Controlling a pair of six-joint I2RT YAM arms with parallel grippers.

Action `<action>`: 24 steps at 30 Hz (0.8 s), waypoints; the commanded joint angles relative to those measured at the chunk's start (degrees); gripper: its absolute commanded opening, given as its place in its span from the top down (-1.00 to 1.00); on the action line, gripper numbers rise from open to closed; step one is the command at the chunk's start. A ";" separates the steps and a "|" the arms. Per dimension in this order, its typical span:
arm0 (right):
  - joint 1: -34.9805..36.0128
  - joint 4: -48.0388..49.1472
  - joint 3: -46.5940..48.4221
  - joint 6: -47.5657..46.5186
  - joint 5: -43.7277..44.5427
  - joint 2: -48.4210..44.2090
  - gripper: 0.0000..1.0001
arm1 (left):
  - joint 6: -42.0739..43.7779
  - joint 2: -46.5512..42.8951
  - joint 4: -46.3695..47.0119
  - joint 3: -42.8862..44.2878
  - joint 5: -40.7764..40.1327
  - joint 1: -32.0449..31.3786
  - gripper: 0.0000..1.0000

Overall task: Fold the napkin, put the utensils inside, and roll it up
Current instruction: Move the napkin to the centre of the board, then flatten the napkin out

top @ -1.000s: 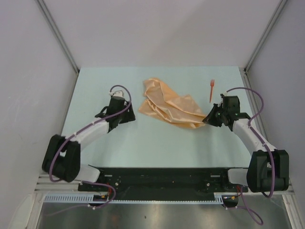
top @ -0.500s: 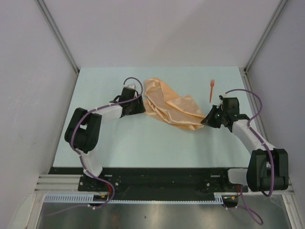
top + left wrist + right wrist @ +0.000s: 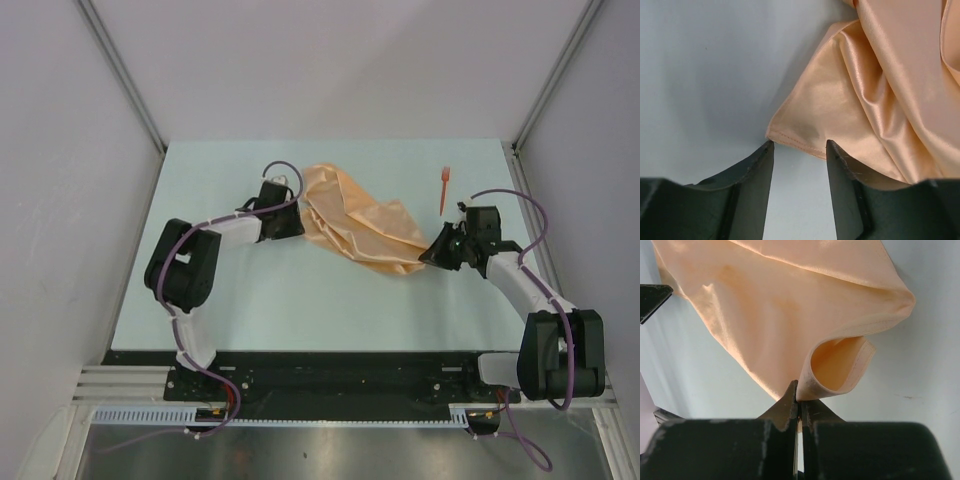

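The peach-orange satin napkin lies crumpled mid-table. My left gripper is open at its left edge; in the left wrist view a hemmed corner of the napkin lies between the gripper's fingertips. My right gripper is shut on the napkin's right corner; in the right wrist view the cloth curls up out of the closed gripper. A small red-orange utensil lies on the table behind the right gripper, apart from the cloth.
The pale table ends at grey walls left, right and back, with metal rails in the back corners. The arm bases sit on a black bar at the near edge.
My left arm swung in from the left to the napkin's left edge and is still moving slowly. My right gripper, shut on the cloth corner, has shifted slightly left.
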 commanded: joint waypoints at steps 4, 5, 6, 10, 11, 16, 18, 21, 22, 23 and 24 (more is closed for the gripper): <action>-0.15 1.68 0.04 0.53 -1.51 -0.26 1.00 | -1.66 3.00 -0.37 2.97 -3.32 -0.17 0.42; -0.24 1.68 -0.05 0.44 -1.60 -0.17 1.00 | -2.01 3.00 -0.45 3.14 -3.76 -0.17 0.50; -0.15 1.60 -0.05 0.35 -1.60 -0.17 1.00 | -2.10 3.17 -0.37 3.23 -4.64 -0.17 0.54; -0.24 1.60 -0.05 0.18 -1.68 0.00 1.00 | -2.27 3.79 -0.46 3.67 -6.31 -0.17 0.95; -0.24 1.68 0.04 0.09 -1.77 0.09 1.00 | -2.10 3.88 -0.19 3.67 -6.57 -0.17 0.99; -0.15 1.60 0.92 -1.05 -1.95 0.70 1.00 | -1.13 -0.05 3.49 1.31 -8.41 -0.17 1.00; -0.15 0.37 3.97 -2.19 -1.34 1.14 1.00 | -1.39 -4.01 4.73 -0.54 -10.26 -0.17 1.00; 0.47 -3.58 11.08 -5.00 2.96 1.32 1.00 | -1.57 -15.16 4.64 -2.83 -15.00 -0.17 1.00; 0.73 -4.98 12.77 -6.31 4.19 0.63 1.00 | -1.57 -18.24 4.73 -4.05 -16.15 -0.17 1.00; 1.34 -5.78 14.35 -6.76 6.73 0.27 1.00 | -1.66 -25.14 4.73 -4.76 -18.85 -0.17 1.00; 1.52 -6.22 16.19 -7.11 7.80 -0.25 1.00 | -1.57 -28.43 4.73 -5.55 -20.01 -0.17 1.00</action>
